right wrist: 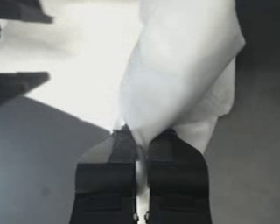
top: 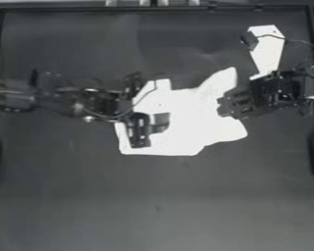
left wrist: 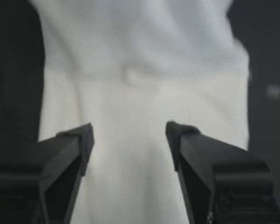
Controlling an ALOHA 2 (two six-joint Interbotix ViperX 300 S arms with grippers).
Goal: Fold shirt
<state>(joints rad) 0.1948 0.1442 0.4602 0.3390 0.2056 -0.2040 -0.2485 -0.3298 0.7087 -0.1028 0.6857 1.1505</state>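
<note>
Your left claw (left wrist: 127, 140) wide apart over white T-shirt (top: 186, 122), mostly spread out mid-counter (top: 153, 206). Your right claw (right wrist: 141, 136) pinches shirt's right edge; only right wrist view shows that clamped fold.

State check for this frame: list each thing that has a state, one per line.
shirt: mostly spread out on the table, not folded flat.
left gripper: open, jaws apart over the shirt's left side.
right gripper: shut on a fold of the shirt at its right edge.
table: dark, bearing the shirt.
</note>
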